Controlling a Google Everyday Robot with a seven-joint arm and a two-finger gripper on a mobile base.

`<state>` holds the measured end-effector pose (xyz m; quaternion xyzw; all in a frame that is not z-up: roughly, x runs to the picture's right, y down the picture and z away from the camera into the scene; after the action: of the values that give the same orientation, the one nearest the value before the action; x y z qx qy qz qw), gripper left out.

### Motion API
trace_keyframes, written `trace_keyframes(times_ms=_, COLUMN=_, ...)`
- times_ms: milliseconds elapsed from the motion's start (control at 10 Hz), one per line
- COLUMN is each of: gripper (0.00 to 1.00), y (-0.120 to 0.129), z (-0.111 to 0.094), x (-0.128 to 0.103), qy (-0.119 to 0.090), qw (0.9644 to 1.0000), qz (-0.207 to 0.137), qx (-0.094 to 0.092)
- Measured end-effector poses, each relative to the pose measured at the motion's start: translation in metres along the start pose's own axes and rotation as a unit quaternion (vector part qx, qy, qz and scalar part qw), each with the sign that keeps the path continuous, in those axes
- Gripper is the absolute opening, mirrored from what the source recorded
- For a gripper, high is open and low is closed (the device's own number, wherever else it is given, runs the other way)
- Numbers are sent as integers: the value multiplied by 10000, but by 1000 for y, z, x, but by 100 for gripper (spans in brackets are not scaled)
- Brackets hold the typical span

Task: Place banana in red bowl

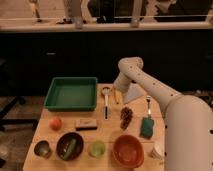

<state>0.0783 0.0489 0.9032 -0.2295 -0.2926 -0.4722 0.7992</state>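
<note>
The banana (116, 96) is small and pale yellow. It lies on the wooden table just right of the metal spoon (105, 103), near the table's back edge. My gripper (118, 90) is coming down to the banana, right over its far end, with the white arm reaching in from the right. The red bowl (128, 150) is wide and orange-red. It stands empty at the table's front edge, well in front of the banana.
A green tray (72, 93) sits back left. Purple grapes (126, 116), a fork (148, 104) and a green sponge (146, 127) lie right of centre. An orange fruit (55, 123), a brown bar (86, 123), a dark bowl with a green vegetable (69, 145), a green cup (97, 148) and a metal cup (42, 148) stand at the front left.
</note>
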Motion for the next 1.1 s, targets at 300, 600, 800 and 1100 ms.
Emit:
trace_keyframes(times_ms=300, gripper=69, y=-8, z=12, x=18, qy=-117, qw=9998, qz=-141, qx=-78)
trace_keyframes(times_ms=600, gripper=69, y=-15, z=20, x=36, qy=-187, qw=9998, qz=-66, qx=-43)
trace_keyframes(times_ms=800, gripper=69, y=-9, z=22, x=49, qy=-206, qw=9997, qz=98, qx=-19)
trace_keyframes(times_ms=1100, gripper=69, y=-4, z=23, x=61, qy=-199, qw=9994, qz=280, qx=35)
